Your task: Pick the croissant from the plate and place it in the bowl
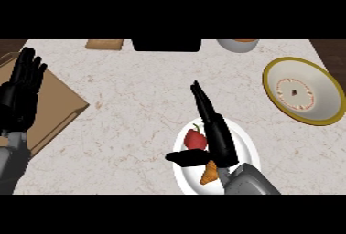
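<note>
A white plate (246,145) lies at the lower middle of the counter. On it sit an orange-brown croissant (210,174) and a red pepper-like item (196,139). My right hand (218,135) hovers over the plate with its fingers straight, pointing away from me. Its thumb (186,158) sticks out to the left, just above the croissant, which the hand partly hides. The bowl (305,90), yellow-rimmed with a pale inside, stands at the right. At the left edge my left hand (20,89) rests open, fingers up.
A brown cutting board (57,109) lies at the left under my left hand. Along the back edge are a tan item (105,44), a black object (166,45) and a white vessel (238,45).
</note>
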